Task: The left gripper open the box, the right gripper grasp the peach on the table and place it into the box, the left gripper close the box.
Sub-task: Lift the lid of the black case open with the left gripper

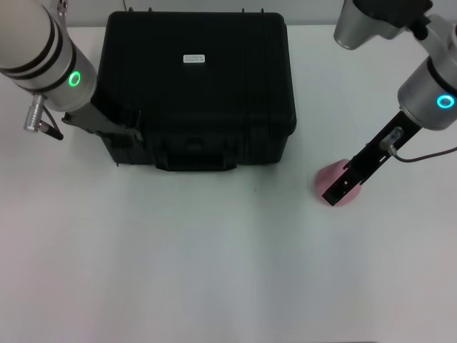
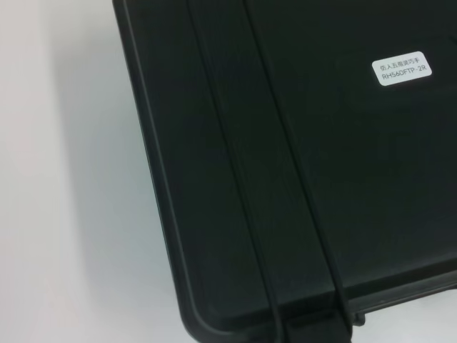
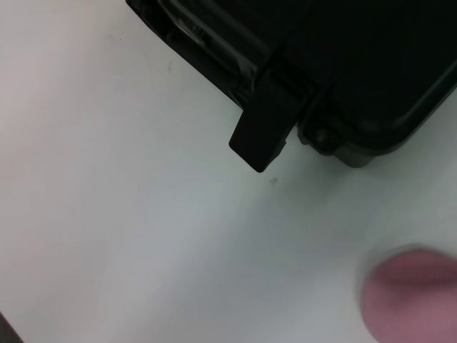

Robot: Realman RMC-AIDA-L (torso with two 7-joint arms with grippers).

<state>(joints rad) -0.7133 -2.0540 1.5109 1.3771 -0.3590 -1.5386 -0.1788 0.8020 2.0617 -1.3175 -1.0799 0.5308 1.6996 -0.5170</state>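
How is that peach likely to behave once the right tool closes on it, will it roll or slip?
The peach is round and sits loose on the bare table, so an off-centre touch from the right tool would probably roll it. Its skin looks smooth and matte, so grip is likely fair. It looks small next to the box, so probably light.

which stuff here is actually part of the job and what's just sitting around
Part of the job:
- box, lid down
- peach, on the table right of the box
- left tool, at the box's front left corner
- right tool, over the peach

Just there:
- table
- white label on the lid
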